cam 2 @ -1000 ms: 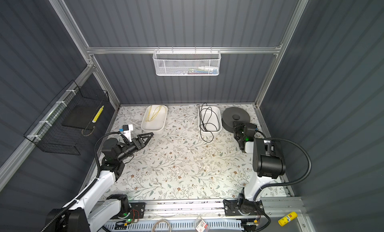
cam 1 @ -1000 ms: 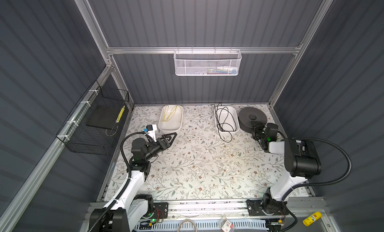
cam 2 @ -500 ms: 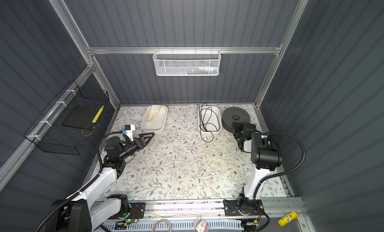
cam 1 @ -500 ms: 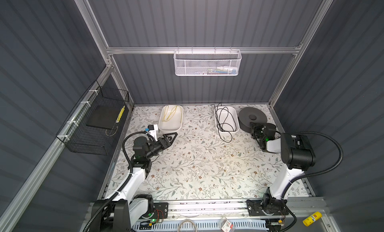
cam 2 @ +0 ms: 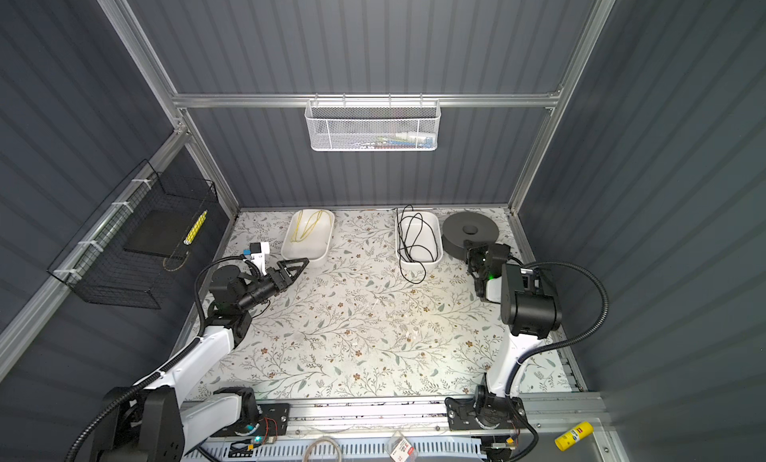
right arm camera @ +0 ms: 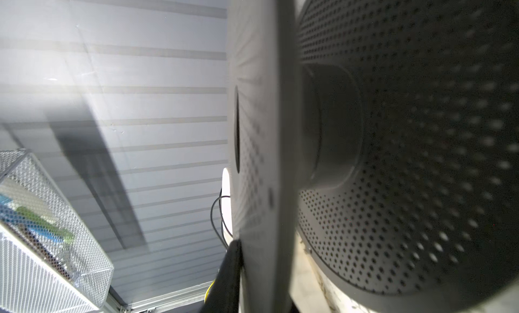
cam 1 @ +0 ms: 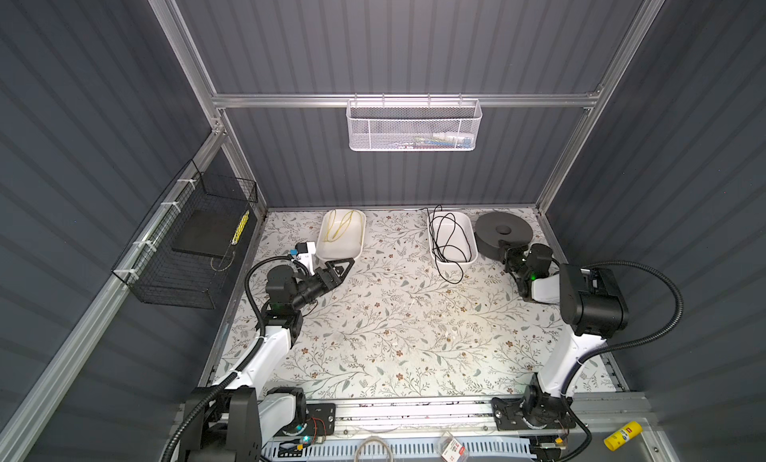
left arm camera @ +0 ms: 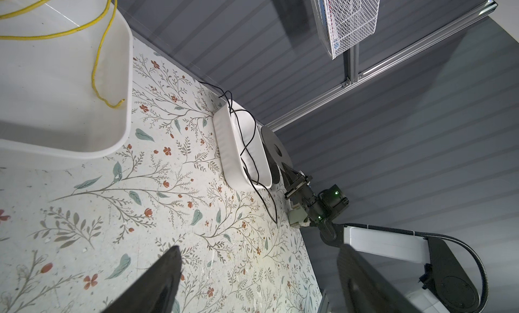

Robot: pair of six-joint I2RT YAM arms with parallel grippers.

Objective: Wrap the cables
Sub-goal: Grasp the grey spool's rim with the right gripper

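Cables (cam 1: 436, 242) overhang tray (cam 1: 467, 260); spool (right arm camera: 421, 157) perforations (right wrist view only).

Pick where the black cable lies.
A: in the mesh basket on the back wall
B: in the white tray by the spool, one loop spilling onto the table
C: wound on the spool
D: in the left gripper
B: the cable sits loose in the tray beside the spool, with a loop hanging over the near rim onto the table.
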